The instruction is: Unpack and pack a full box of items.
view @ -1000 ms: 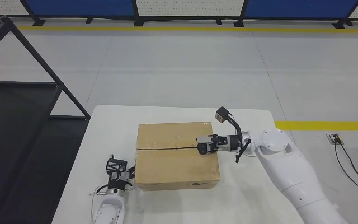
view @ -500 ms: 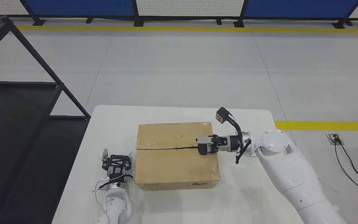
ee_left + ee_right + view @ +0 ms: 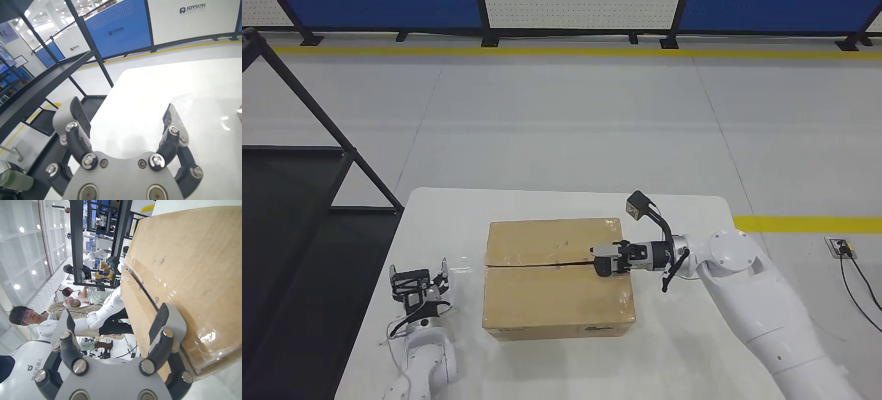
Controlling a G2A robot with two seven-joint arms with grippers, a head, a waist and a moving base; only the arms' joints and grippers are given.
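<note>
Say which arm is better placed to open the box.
Right. Its end effector sits open at the seam end of the closed box, one finger over its top. The left end effector hangs open over the table, clear of the box.

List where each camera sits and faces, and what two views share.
Top: above the arms, looking down at the table, the box and both arms.
Left wrist: on the left arm, facing across the table to fence panels; its open left hand in front.
Right wrist: on the right arm, facing along the box top; its open right hand in front.
Shared: top and right wrist views both show the box's seam.
</note>
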